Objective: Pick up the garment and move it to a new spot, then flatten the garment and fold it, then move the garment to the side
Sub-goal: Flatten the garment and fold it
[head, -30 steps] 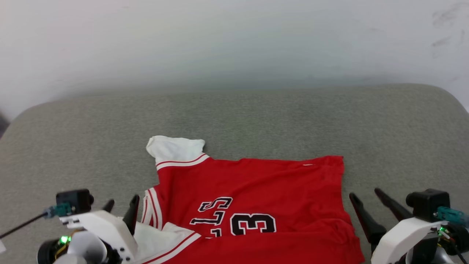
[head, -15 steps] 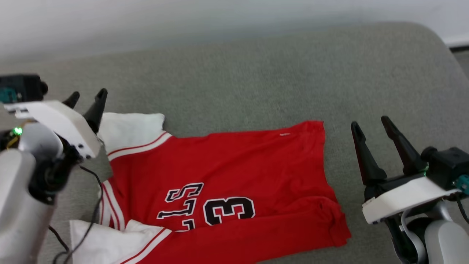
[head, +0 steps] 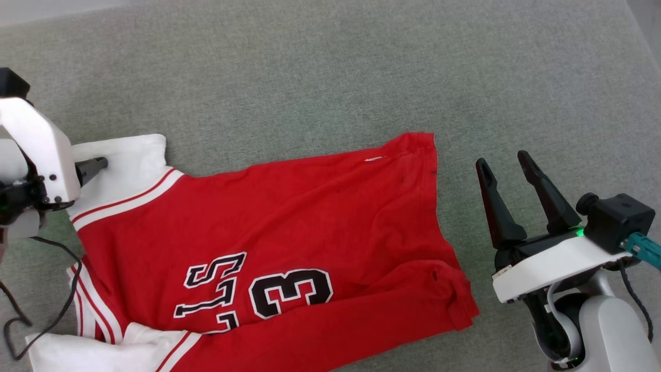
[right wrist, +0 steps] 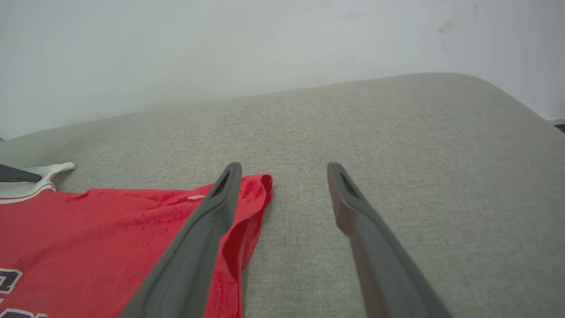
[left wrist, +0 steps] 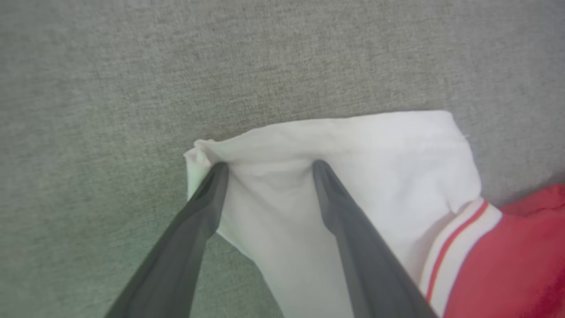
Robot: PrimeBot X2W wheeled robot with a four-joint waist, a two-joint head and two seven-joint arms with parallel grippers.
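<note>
- Since half a second ago the head camera has tipped further down, and the left gripper point(left wrist: 267, 165), which was at the sleeve's 9 o'clock edge with its fingers raised, has come over the white sleeve point(left wrist: 375, 145)
- Left gripper: jaws spread wide, nothing clasped; both tips sit on the sleeve's outer end, with the cloth slightly puckered between them
- Right gripper point(head: 502, 158): also released and empty, at 4 o'clock in the head view, fingers pointing to 12, just beside the shirt's hem but clear of it
- The shirt point(head: 268, 217) lies spread on the grey cushion point(head: 310, 67), reaching from the centre to 7 o'clock, black numbers face up
- Its lower part is folded over toward 5 o'clock, and a second sleeve point(head: 77, 354) lies at 7 o'clock
- A black cable point(head: 69, 289) hangs by the shirt's 9 o'clock edge
</note>
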